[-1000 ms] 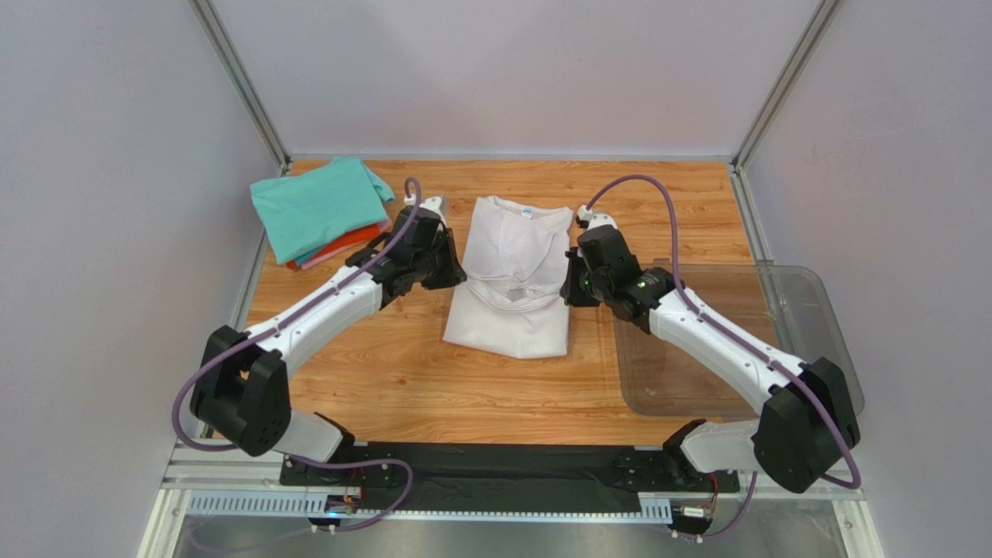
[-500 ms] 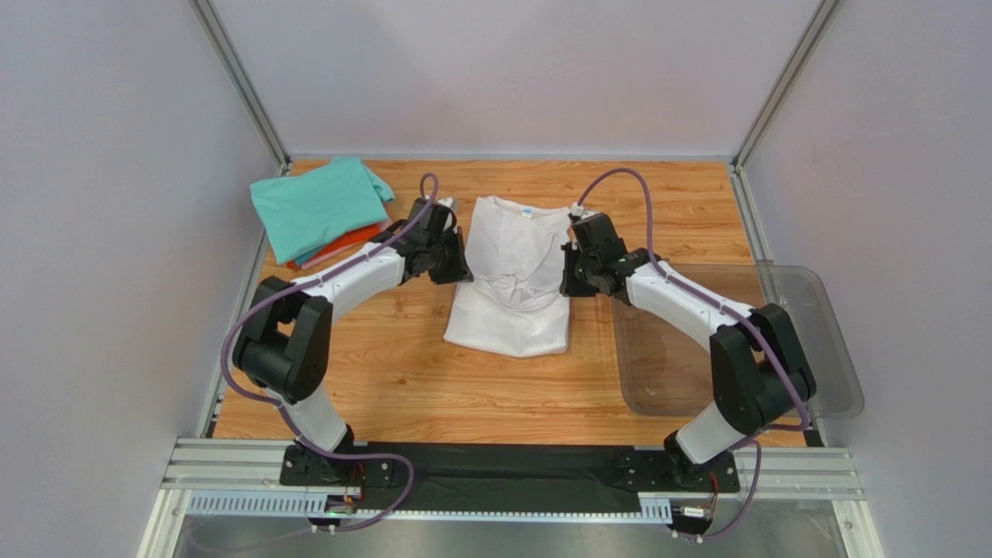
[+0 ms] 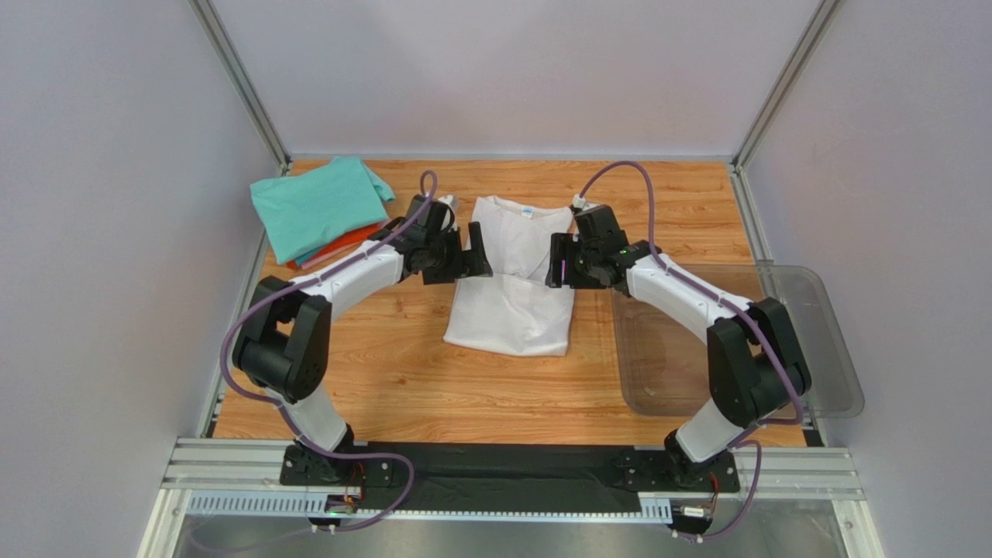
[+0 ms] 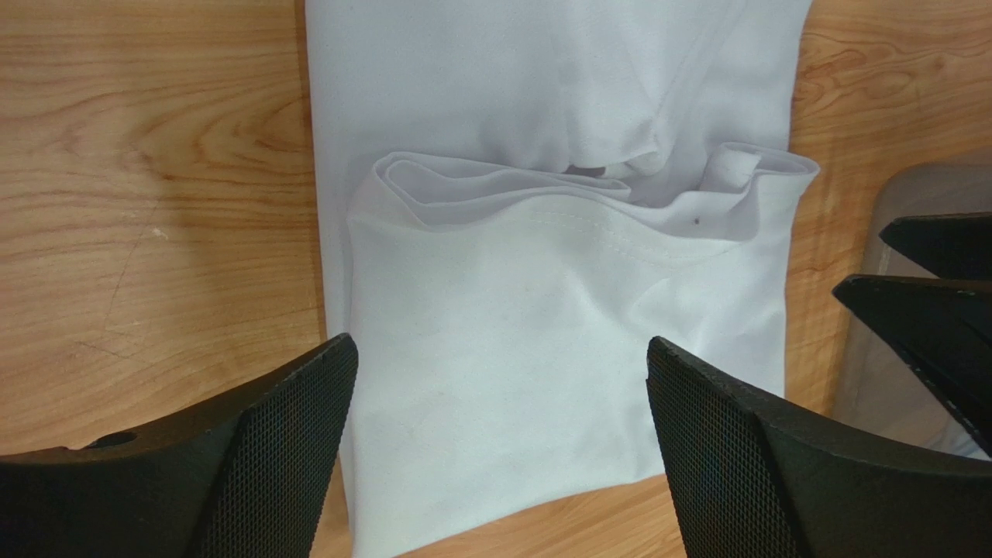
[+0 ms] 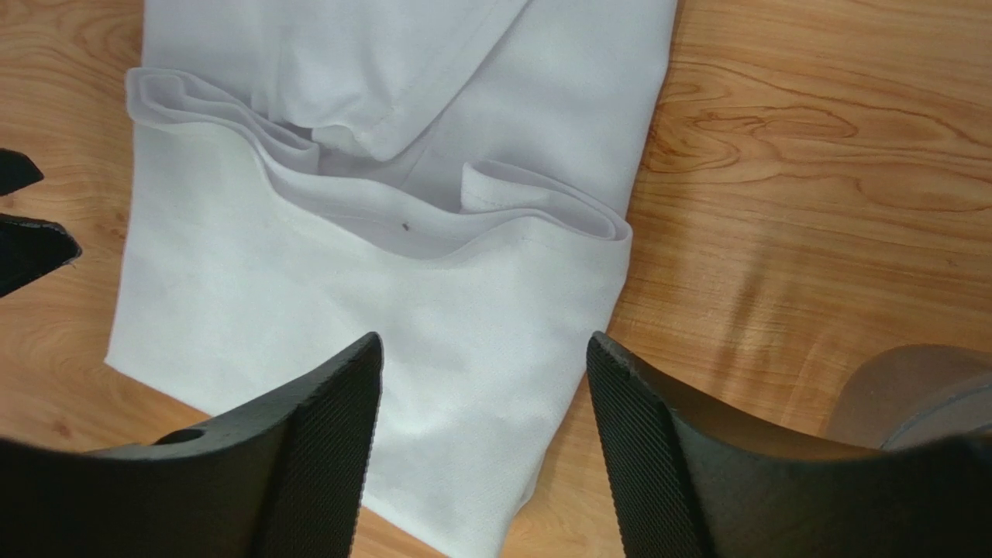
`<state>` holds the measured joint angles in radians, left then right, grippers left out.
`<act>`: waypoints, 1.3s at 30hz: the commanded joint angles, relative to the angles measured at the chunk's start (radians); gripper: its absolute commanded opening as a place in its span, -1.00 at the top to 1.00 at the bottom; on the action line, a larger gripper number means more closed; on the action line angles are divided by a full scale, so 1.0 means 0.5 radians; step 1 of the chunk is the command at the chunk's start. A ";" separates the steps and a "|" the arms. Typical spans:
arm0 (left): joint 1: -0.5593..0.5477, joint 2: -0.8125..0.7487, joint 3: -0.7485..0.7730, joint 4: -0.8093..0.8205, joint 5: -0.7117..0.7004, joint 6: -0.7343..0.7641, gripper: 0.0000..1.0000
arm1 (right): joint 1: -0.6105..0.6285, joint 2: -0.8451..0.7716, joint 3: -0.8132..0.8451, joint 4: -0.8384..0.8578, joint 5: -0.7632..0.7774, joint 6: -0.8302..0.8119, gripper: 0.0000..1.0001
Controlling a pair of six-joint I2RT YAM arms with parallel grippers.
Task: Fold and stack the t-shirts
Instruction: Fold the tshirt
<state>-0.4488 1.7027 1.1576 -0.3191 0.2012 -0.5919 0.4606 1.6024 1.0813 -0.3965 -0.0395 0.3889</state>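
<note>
Top external: left gripper [image 3: 477, 251] and right gripper [image 3: 558, 258], jaws apart and empty — flanking the white t-shirt [image 3: 512, 316]

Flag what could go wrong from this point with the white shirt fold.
1. The folded-over edge of the white t-shirt lies wavy and bunched, so the next fold may come out uneven or slip open.
2. The left tool and right tool hang open low over the cloth; a finger might snag it and drag the fold.
3. The tools face each other closely across the shirt and could bump.
</note>
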 commanded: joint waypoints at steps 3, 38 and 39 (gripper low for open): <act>0.011 -0.407 -0.069 -0.015 0.018 0.003 -0.99 | 0.070 -0.287 -0.048 0.020 -0.157 -0.017 -1.00; -0.020 -0.435 -1.339 0.917 0.677 -0.366 -0.99 | 0.284 -0.177 -1.058 1.081 -0.614 0.517 -1.00; -0.020 -0.457 -1.379 0.911 0.668 -0.372 -0.99 | 0.294 -0.180 -1.079 1.081 -0.614 0.514 -1.00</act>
<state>-0.4515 1.4868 0.5468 0.1772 0.5365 -0.7921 0.5949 1.4868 0.5919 0.1215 -0.3454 0.6373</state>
